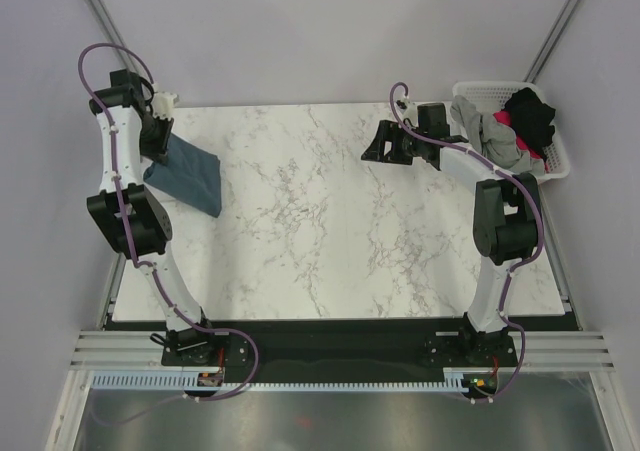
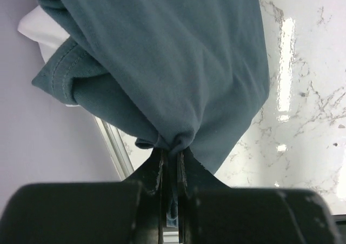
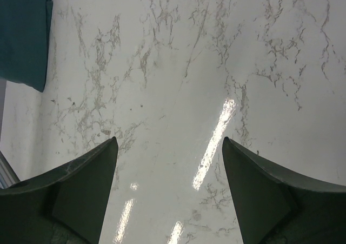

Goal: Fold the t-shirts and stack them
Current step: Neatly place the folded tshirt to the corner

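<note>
A folded slate-blue t-shirt (image 1: 187,176) lies at the table's far left. My left gripper (image 1: 158,143) is shut on a bunched edge of it; the left wrist view shows the cloth (image 2: 178,65) pinched between the closed fingers (image 2: 172,146) and hanging over the table's left edge. A white corner (image 2: 38,30) shows behind the cloth. My right gripper (image 1: 378,143) is open and empty above the bare marble at the far right-centre (image 3: 168,141). The blue shirt's corner shows in the right wrist view (image 3: 24,35). Grey and black t-shirts (image 1: 510,126) are heaped in the basket.
A white plastic lattice basket (image 1: 560,156) stands at the table's far right corner, holding the heaped clothes with a pink patch among them. The marble table (image 1: 330,231) ends at a metal rail along its left edge (image 2: 111,146). Grey walls surround the table.
</note>
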{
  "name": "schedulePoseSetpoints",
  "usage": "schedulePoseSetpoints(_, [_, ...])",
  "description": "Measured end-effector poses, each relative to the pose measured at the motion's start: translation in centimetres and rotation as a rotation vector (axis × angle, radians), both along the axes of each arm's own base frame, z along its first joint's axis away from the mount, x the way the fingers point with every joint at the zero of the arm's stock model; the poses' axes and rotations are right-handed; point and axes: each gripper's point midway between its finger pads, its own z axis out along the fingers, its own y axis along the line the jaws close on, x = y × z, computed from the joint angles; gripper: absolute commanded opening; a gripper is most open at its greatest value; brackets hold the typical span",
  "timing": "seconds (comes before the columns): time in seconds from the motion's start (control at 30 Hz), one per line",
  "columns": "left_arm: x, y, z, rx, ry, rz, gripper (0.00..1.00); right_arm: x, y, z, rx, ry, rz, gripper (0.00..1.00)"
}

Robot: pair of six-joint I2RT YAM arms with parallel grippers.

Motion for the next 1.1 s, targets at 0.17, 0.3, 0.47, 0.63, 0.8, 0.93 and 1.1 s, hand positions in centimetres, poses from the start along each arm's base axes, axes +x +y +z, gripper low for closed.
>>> schedulePoseSetpoints(0.17, [0.6,0.5,0.7,0.025,-0.030,0.006,0.02,0.0,0.1,0.1,0.006,-0.002,0.001,0.86])
schedulePoseSetpoints(0.3, [1.0,0.9,1.3,0.044,-0.053,0.010,0.02,0.0,0.1,0.1,0.010,0.002,-0.001,0.86])
schedulePoseSetpoints(0.47, [1.5,1.4,1.7,0.067,-0.076,0.018,0.02,0.0,0.1,0.1,0.012,0.003,-0.002,0.86])
schedulePoseSetpoints(0.63, [2.0,2.0,1.9,0.079,-0.095,0.030,0.02,0.1,0.2,0.2,0.015,0.001,-0.005,0.86])
schedulePoseSetpoints(0.8, [2.3,3.2,2.1,0.118,-0.110,0.062,0.02,0.1,0.2,0.3,0.016,0.000,-0.005,0.86])
schedulePoseSetpoints(0.93, [2.8,4.6,1.6,0.166,-0.113,0.103,0.02,0.1,0.2,0.2,0.016,0.001,-0.005,0.86])
schedulePoseSetpoints(1.1, [3.6,6.8,-0.8,0.236,-0.082,0.159,0.02,0.0,0.2,0.0,0.016,0.002,-0.005,0.86])
